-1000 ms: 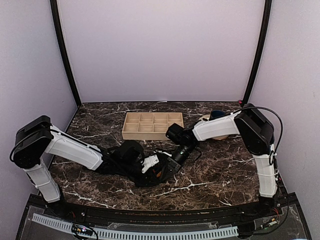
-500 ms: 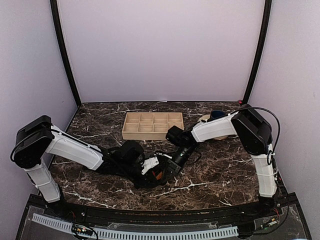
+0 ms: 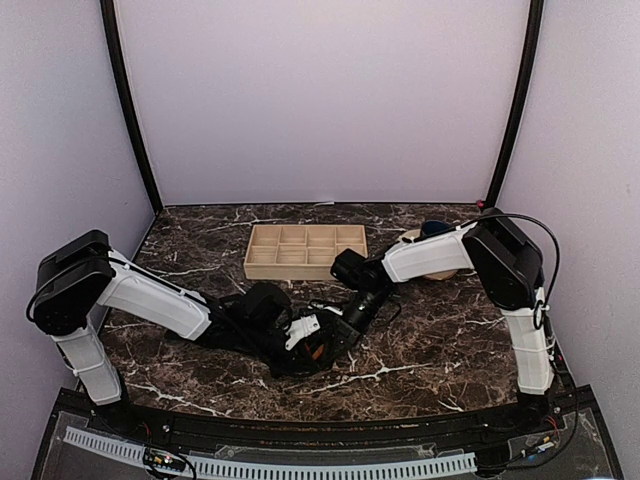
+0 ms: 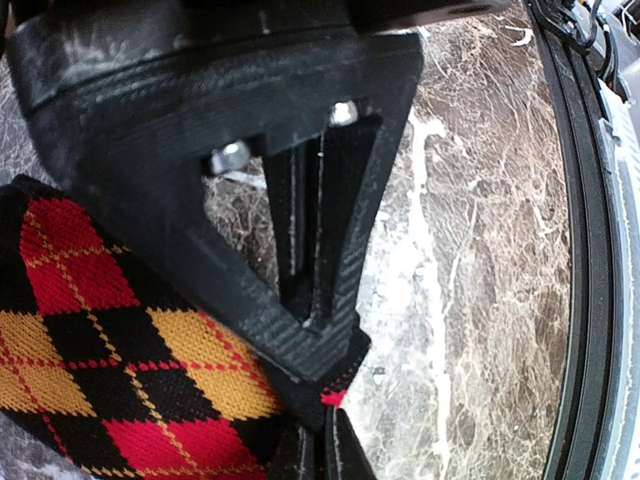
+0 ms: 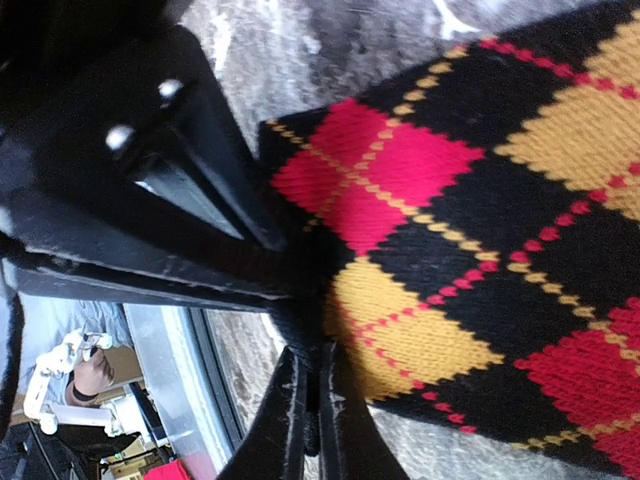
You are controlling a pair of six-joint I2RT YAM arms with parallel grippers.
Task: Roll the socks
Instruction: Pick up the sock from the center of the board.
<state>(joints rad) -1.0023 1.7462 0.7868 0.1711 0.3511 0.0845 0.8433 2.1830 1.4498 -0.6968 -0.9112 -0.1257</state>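
A black sock [image 4: 100, 330] with red and yellow argyle diamonds lies on the marble table, bunched between both grippers in the top view [image 3: 318, 349]. My left gripper [image 4: 328, 395] is shut on one corner of its edge, the fabric pinched between the fingertips. My right gripper [image 5: 318, 360] is shut on another edge of the same sock [image 5: 480, 230]. From above, the left gripper [image 3: 308, 340] and the right gripper [image 3: 338, 332] meet low over the table's middle front. No teal-green sock shows in the wrist views.
A compartmented wooden tray [image 3: 305, 250] stands behind the grippers. A dark teal item [image 3: 433, 229] rests on a round tan dish at the back right, behind the right arm. The table's black front rail [image 4: 590, 300] runs close to the left gripper.
My left gripper has closed down onto the sock's edge. The right arm has stayed about where it was, still pinching the sock.
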